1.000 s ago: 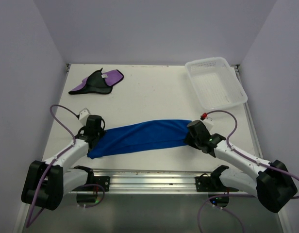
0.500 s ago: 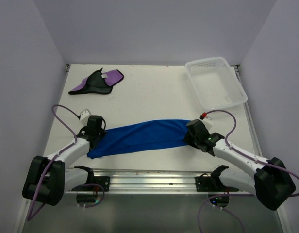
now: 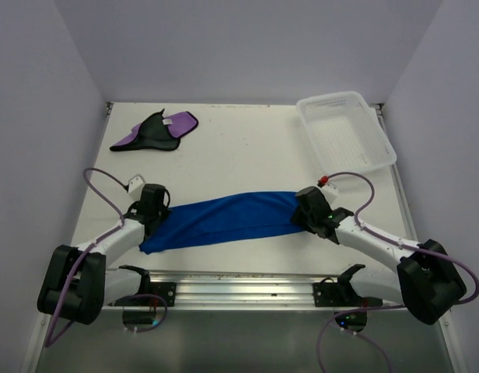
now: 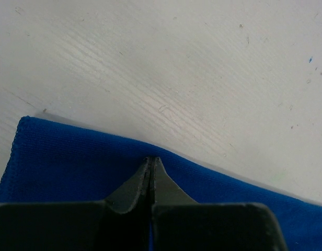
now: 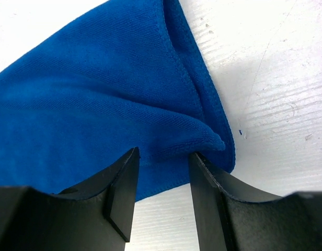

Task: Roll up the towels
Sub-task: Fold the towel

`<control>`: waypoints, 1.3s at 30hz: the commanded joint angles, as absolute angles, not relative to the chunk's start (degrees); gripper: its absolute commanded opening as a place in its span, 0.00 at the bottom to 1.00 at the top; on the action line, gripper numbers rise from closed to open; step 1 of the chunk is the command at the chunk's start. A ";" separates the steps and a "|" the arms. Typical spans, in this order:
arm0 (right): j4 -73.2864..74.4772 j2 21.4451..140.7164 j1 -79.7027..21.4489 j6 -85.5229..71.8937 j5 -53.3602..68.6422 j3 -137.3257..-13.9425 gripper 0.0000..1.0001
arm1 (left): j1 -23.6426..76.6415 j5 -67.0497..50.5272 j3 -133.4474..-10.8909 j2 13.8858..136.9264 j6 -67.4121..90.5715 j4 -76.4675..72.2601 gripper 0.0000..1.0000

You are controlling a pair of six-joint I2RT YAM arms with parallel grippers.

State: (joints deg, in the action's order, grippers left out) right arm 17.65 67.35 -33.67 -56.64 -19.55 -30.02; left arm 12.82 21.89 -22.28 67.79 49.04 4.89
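Note:
The blue towel lies stretched in a long band across the near part of the table. My left gripper is shut on its left end; in the left wrist view the closed tips pinch the towel at its far edge. My right gripper is open at the towel's right end; in the right wrist view its fingers straddle a raised fold of the towel. The right finger touches the fold. The purple and black towel with a white tag lies crumpled at the far left.
A white plastic mesh basket stands at the far right corner. A metal rail runs along the near edge between the arm bases. Purple walls close in the table on three sides.
My right gripper has shifted slightly left and farther along the towel's right end. The left arm and the towel have barely moved.

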 commanded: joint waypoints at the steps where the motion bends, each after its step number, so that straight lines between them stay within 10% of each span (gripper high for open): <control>1: 15.82 68.38 -33.05 -58.27 -21.00 -32.08 0.46 | 13.10 21.45 -22.94 68.64 50.63 4.22 0.00; 26: 20.30 62.50 -31.46 -57.92 -23.90 -30.32 0.00 | 13.10 21.53 -23.64 69.43 50.19 4.13 0.00; 39: 24.87 58.10 -30.41 -56.16 -24.70 -30.94 0.00 | 13.10 22.85 -25.05 69.61 49.31 5.36 0.00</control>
